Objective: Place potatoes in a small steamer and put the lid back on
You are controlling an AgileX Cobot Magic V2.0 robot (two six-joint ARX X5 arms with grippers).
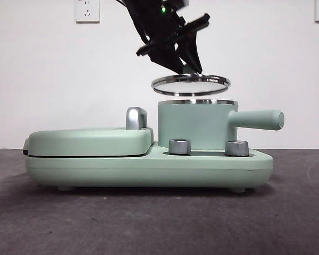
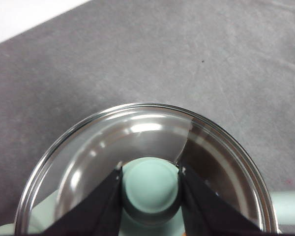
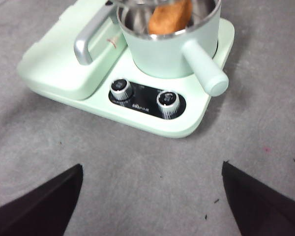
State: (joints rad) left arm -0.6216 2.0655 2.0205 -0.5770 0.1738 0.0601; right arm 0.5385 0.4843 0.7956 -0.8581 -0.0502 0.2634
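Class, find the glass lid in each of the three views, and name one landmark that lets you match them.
Front view: the lid hangs above the steamer, held by the left pincer.
Left wrist view: lid fills the lower frame.
Right wrist view: only its edge shows.
Shared landmark: the steamer.

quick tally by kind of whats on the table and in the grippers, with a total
Potatoes: 1, the potato inside the small steamer
Pots: 1, that steamer
Lids: 1, the glass lid held above the pot by the left gripper
Cooker bases: 1, the green cooker base
Griddle covers: 1, the flat griddle cover
Control knobs: 2, and
Total: 7
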